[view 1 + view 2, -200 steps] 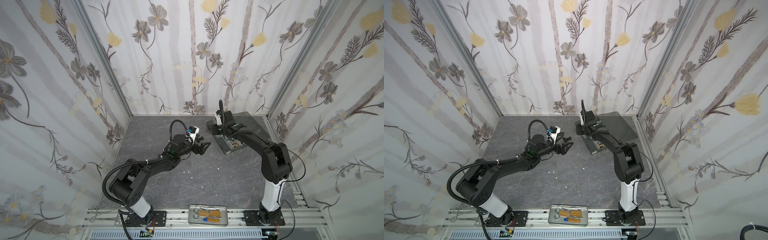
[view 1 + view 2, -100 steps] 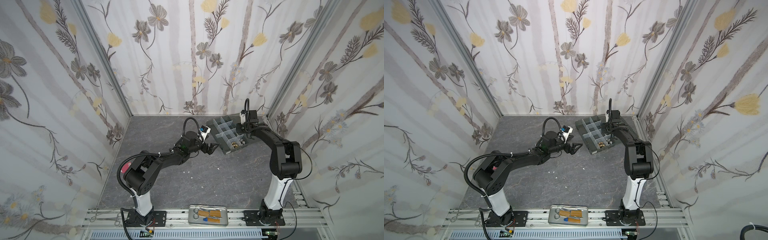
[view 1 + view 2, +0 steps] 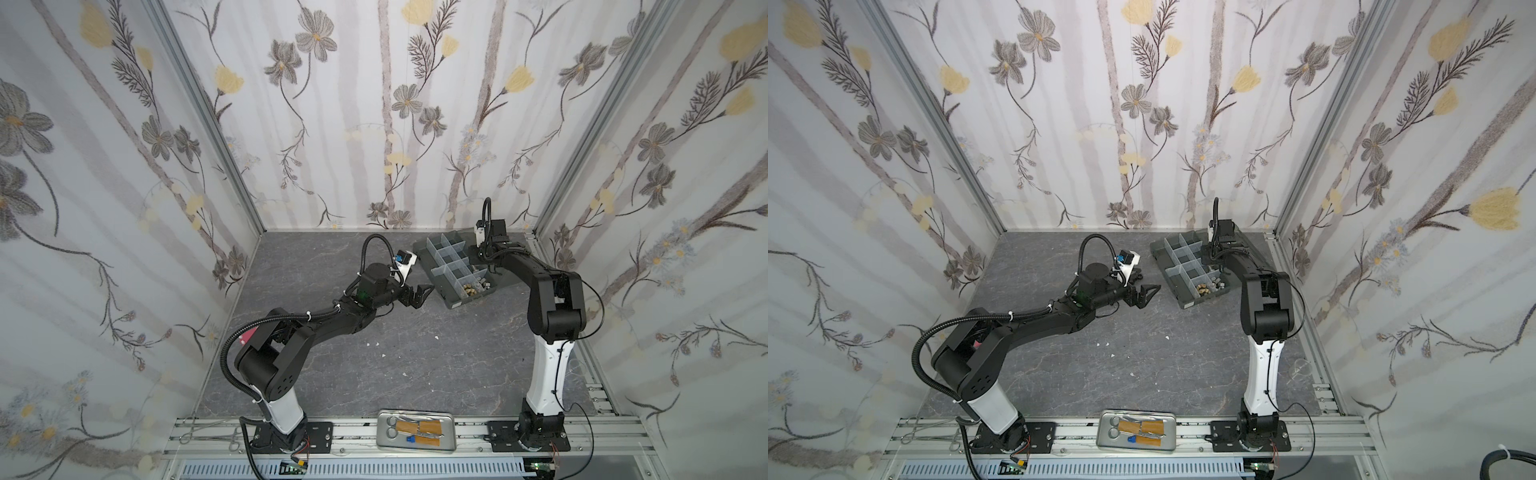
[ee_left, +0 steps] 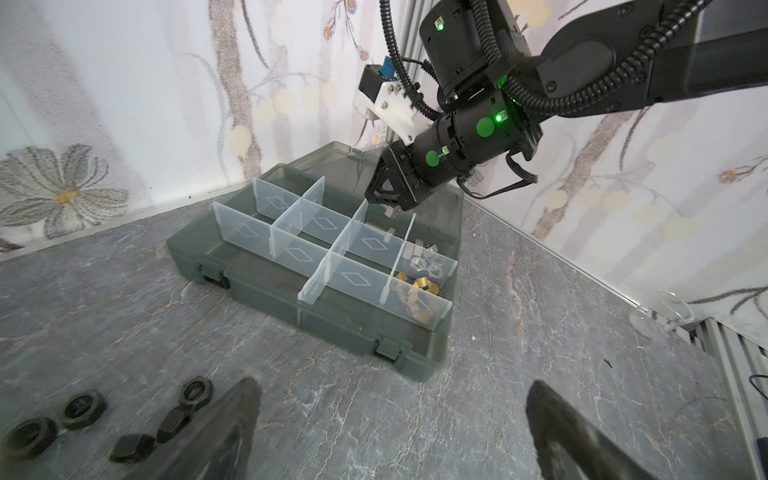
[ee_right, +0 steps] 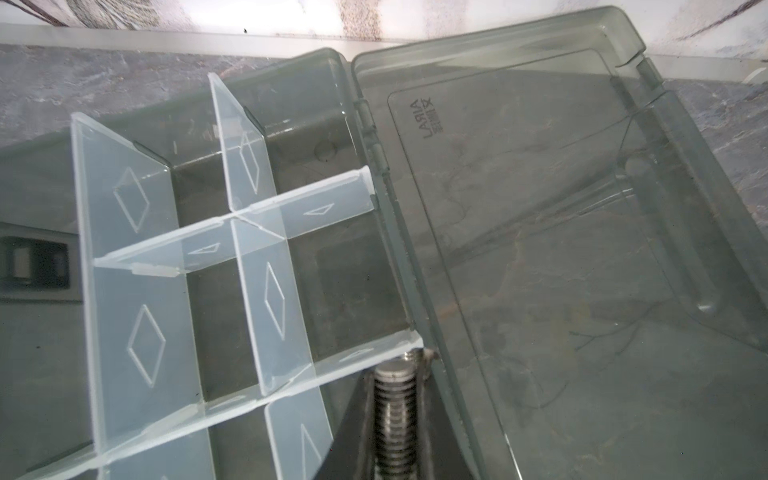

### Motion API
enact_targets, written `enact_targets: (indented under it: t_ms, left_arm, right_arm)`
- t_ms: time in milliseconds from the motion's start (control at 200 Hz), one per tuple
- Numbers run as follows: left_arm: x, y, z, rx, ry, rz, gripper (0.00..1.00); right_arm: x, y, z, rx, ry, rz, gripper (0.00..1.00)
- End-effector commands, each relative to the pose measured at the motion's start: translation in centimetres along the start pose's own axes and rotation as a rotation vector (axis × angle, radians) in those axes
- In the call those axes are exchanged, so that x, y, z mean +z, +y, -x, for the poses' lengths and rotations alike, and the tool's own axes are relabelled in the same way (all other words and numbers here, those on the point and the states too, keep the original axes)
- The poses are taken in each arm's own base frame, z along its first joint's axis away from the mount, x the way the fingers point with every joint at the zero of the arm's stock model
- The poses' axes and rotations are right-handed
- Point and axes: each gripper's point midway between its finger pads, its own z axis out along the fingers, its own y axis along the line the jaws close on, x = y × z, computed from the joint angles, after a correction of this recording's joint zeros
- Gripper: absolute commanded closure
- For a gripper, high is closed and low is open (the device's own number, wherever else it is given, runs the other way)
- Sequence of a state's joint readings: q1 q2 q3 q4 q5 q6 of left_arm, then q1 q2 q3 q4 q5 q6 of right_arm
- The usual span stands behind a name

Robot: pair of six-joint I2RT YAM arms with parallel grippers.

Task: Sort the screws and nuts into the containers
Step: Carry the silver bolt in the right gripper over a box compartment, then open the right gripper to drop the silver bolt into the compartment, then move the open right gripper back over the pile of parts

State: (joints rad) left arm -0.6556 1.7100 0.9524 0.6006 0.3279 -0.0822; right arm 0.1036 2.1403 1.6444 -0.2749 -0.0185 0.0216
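Bolt, silver, threaded: sits between the narrowly set fingers of the right gripper, above a hinge-side cell of the box.
Silver nuts: end cell, hinge side.
Brass pieces: end cell, latch side.
Black nuts: several, loose on the table, near the left gripper, which is spread wide and empty beside the box's latch side.
Lid: lying open.

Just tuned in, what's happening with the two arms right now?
The right gripper holds a silver bolt over a cell of the open organizer box. The left gripper hangs open above the table beside the box, with black nuts loose nearby. Brass pieces and silver nuts already sit in two end cells.
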Motion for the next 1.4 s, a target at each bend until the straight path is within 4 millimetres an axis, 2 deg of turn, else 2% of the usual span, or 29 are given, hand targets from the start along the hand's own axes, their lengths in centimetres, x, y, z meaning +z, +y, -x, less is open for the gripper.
enact_targets:
  t_ms: [0,70,140,235,295,360,410,550,659,719,829,1069,1394]
  left_arm:
    - [-0.6,0.8,1.0,0.021,-0.028,0.064,0.00]
    - [-1.1,1.0,1.5,0.023,-0.047,0.085,0.00]
    - [-1.7,1.7,2.2,0.008,-0.074,0.133,0.00]
    - [-2.4,4.0,3.0,-0.062,-0.100,0.222,0.00]
    - [-2.9,5.5,3.2,-0.118,-0.106,0.267,0.00]
    - [-3.7,6.9,3.1,-0.161,-0.118,0.312,0.00]
    - [-4.4,8.2,2.8,-0.193,-0.126,0.353,0.00]
    - [-6.4,11.6,1.3,-0.289,-0.133,0.476,0.03]
    - [-7.7,14.7,-0.8,-0.384,-0.085,0.581,0.13]
    - [-8.2,15.6,-1.6,-0.400,-0.060,0.615,0.15]
    - [-8.7,16.4,-3.0,-0.406,-0.005,0.657,0.19]
    - [-9.7,17.2,-4.8,-0.427,0.026,0.695,0.26]
    - [-11.1,17.3,-4.0,-0.423,-0.024,0.703,0.26]
  right_arm:
    - [-0.2,-0.1,0.9,-0.001,-0.029,-0.013,0.80]
    - [-0.7,0.0,1.1,0.004,-0.035,-0.008,0.78]
    - [-1.6,0.3,1.6,0.016,-0.047,0.000,0.69]
    - [-3.2,1.5,2.4,0.012,-0.071,0.029,0.65]
    - [-4.6,3.1,2.8,0.006,-0.096,0.063,0.65]
    - [-6.1,6.0,3.1,-0.011,-0.128,0.139,0.64]
    - [-7.4,9.1,3.1,-0.044,-0.159,0.210,0.64]
    - [-9.6,17.1,1.8,-0.017,-0.205,0.480,0.63]
    - [-10.0,22.3,0.4,0.014,-0.199,0.646,0.66]
    - [-9.6,25.0,-0.6,-0.023,-0.179,0.664,0.67]
    - [-8.2,28.6,-2.3,-0.083,-0.106,0.657,0.68]
    - [-6.4,32.4,-5.0,-0.065,0.001,0.662,0.70]
    - [-6.3,35.4,-9.3,-0.003,0.127,0.697,0.70]
